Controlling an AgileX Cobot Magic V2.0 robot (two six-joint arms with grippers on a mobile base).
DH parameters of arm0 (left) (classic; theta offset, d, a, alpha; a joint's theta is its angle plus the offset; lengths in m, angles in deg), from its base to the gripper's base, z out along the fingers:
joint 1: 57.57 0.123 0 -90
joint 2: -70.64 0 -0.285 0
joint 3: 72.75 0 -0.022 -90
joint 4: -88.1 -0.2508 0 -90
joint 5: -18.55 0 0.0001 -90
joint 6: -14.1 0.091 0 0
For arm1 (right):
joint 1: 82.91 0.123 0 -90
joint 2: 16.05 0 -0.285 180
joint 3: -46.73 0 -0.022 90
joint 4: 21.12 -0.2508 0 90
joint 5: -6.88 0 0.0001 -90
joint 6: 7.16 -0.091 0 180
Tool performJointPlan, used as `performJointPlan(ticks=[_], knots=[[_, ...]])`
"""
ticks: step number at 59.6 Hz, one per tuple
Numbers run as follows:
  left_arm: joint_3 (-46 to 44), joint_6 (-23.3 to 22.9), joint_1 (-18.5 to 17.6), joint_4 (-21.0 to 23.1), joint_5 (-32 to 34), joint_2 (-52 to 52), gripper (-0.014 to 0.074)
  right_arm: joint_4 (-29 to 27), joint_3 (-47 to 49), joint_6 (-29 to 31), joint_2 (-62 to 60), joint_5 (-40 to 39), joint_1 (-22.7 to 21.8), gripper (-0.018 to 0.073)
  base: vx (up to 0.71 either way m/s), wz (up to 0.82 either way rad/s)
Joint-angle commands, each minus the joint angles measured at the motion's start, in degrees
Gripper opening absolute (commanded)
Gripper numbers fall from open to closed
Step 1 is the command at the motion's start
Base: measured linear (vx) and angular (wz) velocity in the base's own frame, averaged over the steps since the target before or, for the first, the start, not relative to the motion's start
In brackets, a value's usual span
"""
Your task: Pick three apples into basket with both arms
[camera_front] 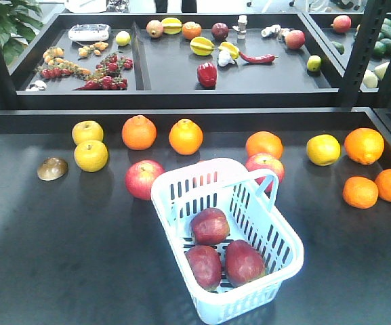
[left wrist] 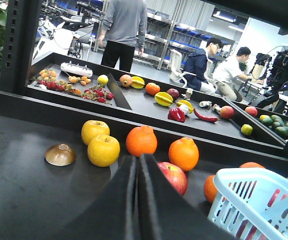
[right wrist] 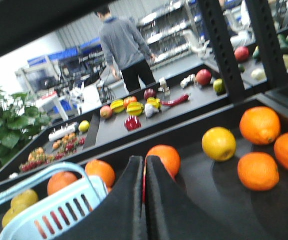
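The left gripper (left wrist: 137, 200) is clenched, its two black fingers pressed together with nothing between them; just beyond its tip to the right lies a red apple (left wrist: 172, 176), and further right the corner of the basket (left wrist: 243, 200); ahead to the left sit two yellow fruits (left wrist: 103, 150), with a brown shell-like piece (left wrist: 60, 154) further left, and two oranges (left wrist: 141, 140) stand ahead of the tip; beyond them rises the rim of a rear tray (left wrist: 134, 107) of mixed fruit, and far off people stand and sit in the room.

The right gripper (right wrist: 144, 200) is likewise clenched on nothing; the basket rim (right wrist: 39, 197) lies to its left; just past its tip is an orange (right wrist: 164, 158), and to the right a lemon (right wrist: 218, 143) and three more oranges (right wrist: 259, 125).

From the front, the basket (camera_front: 181, 200) sits on the dark table (camera_front: 46, 257), handle folded down to its far right side; the three apples (camera_front: 211, 225) lie inside, touching one another, one behind and two nearer the front wall; neither gripper shows here.
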Motion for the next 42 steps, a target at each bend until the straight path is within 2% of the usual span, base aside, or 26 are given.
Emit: performJointPlan(ticks=[1,42], knots=[[-1.45,-0.14,0.23,0.1,3.99,-0.78,-0.0006,0.85,-0.91,0.53,-0.63,-5.64,-0.59,-0.0005,0.0,0.0],[-1.45,-0.14,0.23,0.1,3.99,-0.78,-0.0006,0.9,-0.8,0.13,-0.63,-5.81,-0.59,-0.0005,0.0,0.0]])
